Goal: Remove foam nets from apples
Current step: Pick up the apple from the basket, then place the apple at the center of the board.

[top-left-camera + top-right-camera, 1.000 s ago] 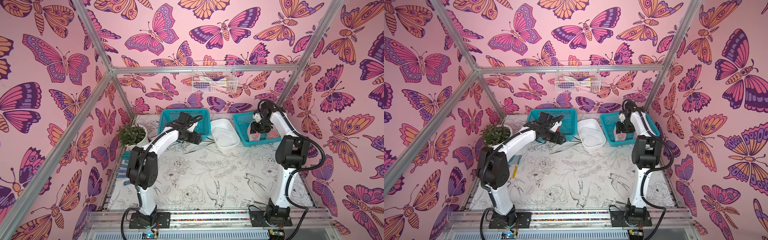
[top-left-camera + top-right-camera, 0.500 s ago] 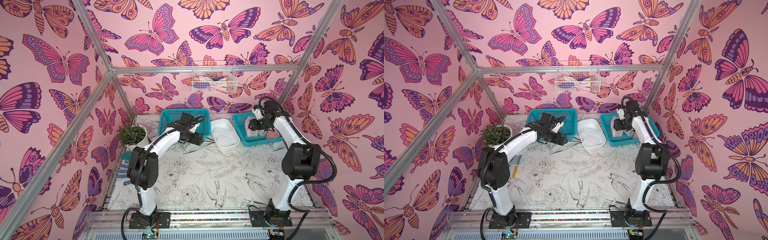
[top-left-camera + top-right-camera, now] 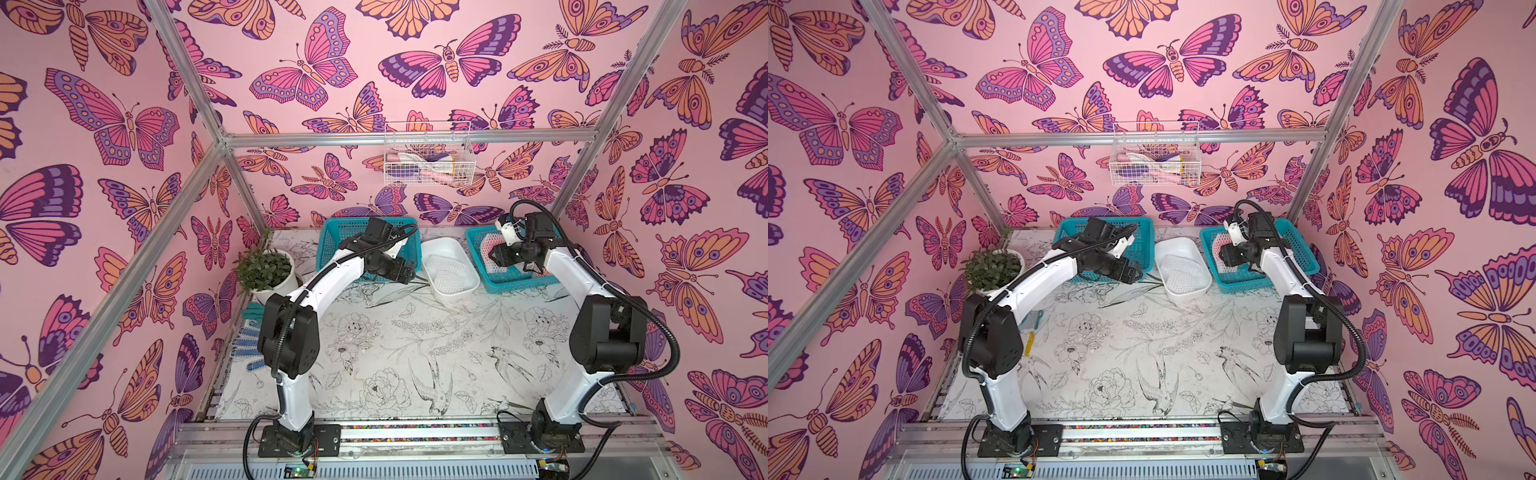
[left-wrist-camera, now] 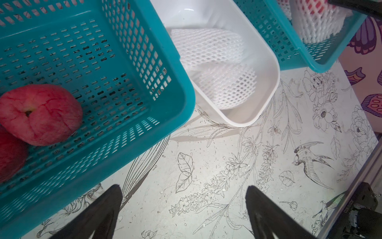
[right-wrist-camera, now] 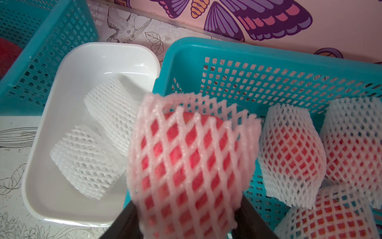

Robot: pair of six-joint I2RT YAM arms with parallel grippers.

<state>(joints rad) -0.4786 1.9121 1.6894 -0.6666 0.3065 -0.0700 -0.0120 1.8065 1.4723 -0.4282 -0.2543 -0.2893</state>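
The right pincer is clamped on a netted apple over the right basket, beside the white tray. Its foam net runs lengthwise away from the jaws, open end outermost. The left pincer is nearer, hovering apart and empty over the desk across that tray. No writing is legible.
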